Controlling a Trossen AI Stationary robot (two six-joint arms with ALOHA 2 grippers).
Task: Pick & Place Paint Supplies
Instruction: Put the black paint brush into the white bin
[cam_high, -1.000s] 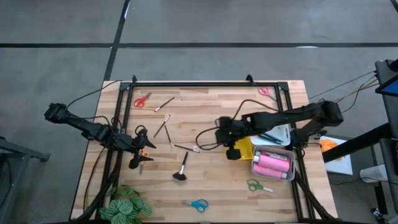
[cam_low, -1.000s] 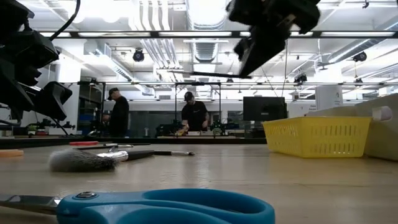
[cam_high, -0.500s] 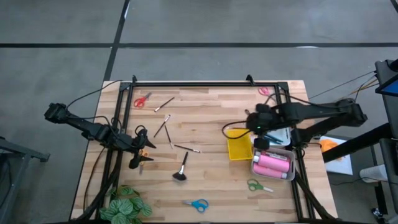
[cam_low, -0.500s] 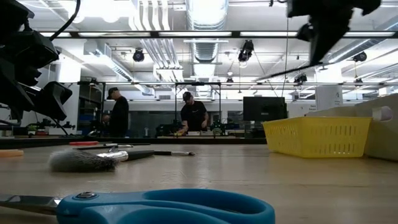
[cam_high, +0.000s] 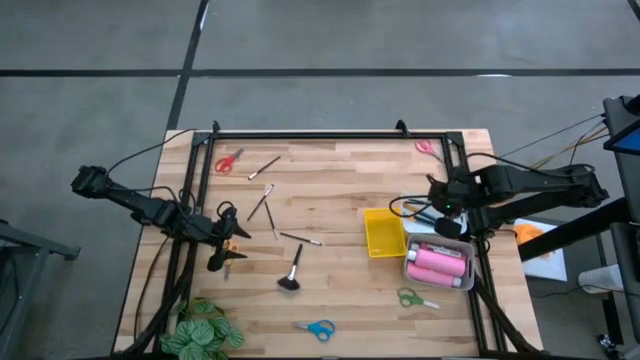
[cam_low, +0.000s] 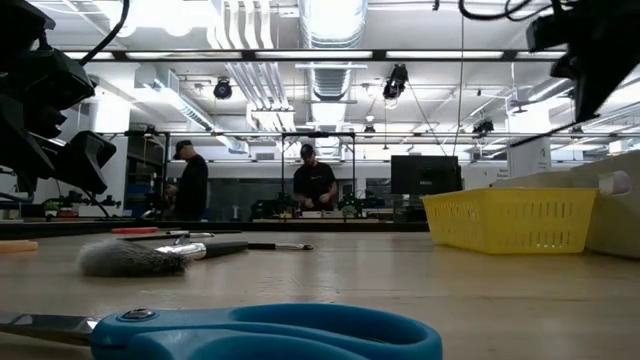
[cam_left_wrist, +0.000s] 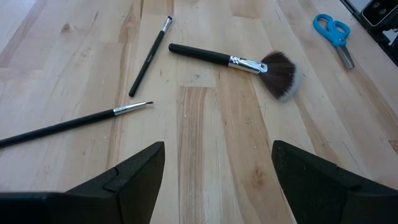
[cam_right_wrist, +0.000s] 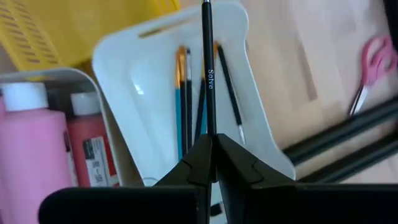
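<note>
Since the earlier frame the right gripper (cam_high: 441, 210) has travelled from the middle of the table, past the yellow tray (cam_high: 384, 233), and now hangs over the white tray (cam_right_wrist: 249, 118) that sits just beside the yellow tray. Its jaws are pinched tight on a thin black brush (cam_right_wrist: 208, 68), which points forward along the length of the white tray. I think it is held this way so that it can drop parallel to the brushes (cam_right_wrist: 186, 102) already lying inside. On the other side of the white tray stands a grey bin with the pink paint bottle (cam_right_wrist: 28, 155) and the red paint bottle (cam_right_wrist: 90, 146), so like supplies are sorted together.

The left gripper (cam_high: 222, 250) waits far from the white tray, near the opposite table edge, with its jaws wide and holding nothing. In front of it lie the fluffy black brush (cam_left_wrist: 249, 62) and two thin brushes (cam_left_wrist: 81, 121), not yet collected. Blue scissors (cam_high: 318, 328), green scissors (cam_high: 415, 298), red scissors (cam_high: 228, 161) and pink scissors (cam_right_wrist: 370, 65) are scattered on the table too.
</note>
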